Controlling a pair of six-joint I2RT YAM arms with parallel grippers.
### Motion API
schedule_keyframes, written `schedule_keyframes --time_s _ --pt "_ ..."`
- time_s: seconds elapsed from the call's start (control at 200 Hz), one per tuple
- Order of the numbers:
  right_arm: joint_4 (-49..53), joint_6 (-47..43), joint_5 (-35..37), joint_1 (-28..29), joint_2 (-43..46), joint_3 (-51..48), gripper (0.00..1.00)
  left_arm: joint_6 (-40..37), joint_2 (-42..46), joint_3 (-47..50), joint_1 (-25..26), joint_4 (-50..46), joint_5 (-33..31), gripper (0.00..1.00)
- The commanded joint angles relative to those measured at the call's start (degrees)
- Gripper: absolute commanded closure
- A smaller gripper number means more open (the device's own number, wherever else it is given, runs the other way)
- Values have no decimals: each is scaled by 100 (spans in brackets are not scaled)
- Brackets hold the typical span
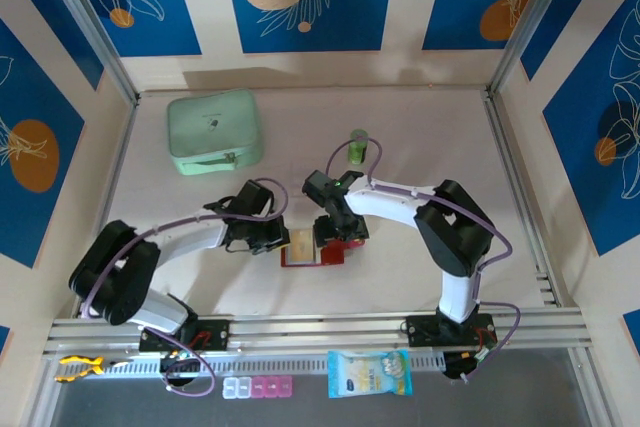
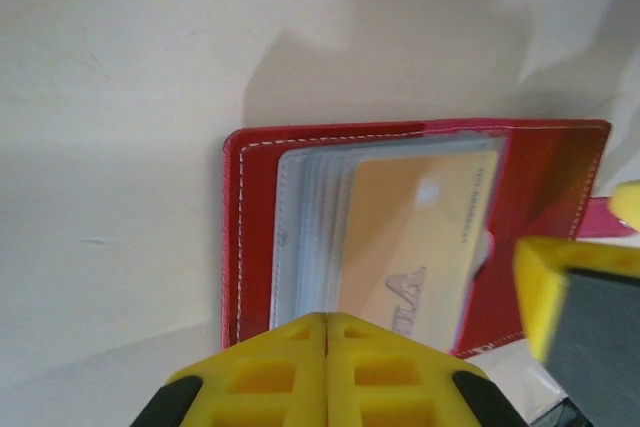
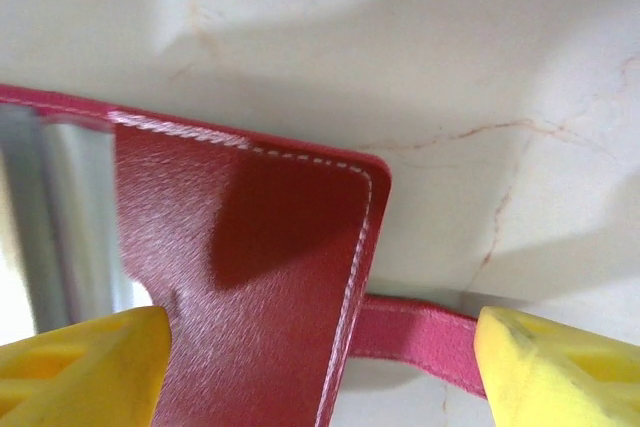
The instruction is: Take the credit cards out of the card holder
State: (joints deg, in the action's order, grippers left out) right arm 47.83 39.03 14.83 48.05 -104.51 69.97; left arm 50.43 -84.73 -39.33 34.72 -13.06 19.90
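Straddling the open card holder's (image 2: 250, 237) strap side on the table (image 2: 120, 97), my right gripper (image 3: 320, 367) stands spread; my nearer left gripper (image 2: 326, 367), fingers together, faces the sleeved orange credit card (image 2: 420, 247) end-on.

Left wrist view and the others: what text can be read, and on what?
"LA": end of a grey word on the orange-yellow card in the dark red folding card holder, the rest hidden by the left gripper's yellow fingers.
Small print along that card's edge: too blurred.
Print on the blue-and-white packet: too small.
Mark on the mint-green zip case: too small.
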Motion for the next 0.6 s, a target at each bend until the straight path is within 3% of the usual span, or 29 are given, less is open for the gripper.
schedule_keyframes --time_s 0.0,0.215,0.4,0.595 --pt "9 39 -199 20 469 -28 21 -140 -191 -154 7 121 192 92" --pt "-692 271 -1217 -114 993 -310 27 -79 -216 -54 42 7 54 92" --pt "-1931 606 -2493 -322 1147 -905 45 -8 -125 79 57 32 50 92" --pt "-2432 773 -2873 -392 903 -1149 60 41 81 25 70 19 65 93"
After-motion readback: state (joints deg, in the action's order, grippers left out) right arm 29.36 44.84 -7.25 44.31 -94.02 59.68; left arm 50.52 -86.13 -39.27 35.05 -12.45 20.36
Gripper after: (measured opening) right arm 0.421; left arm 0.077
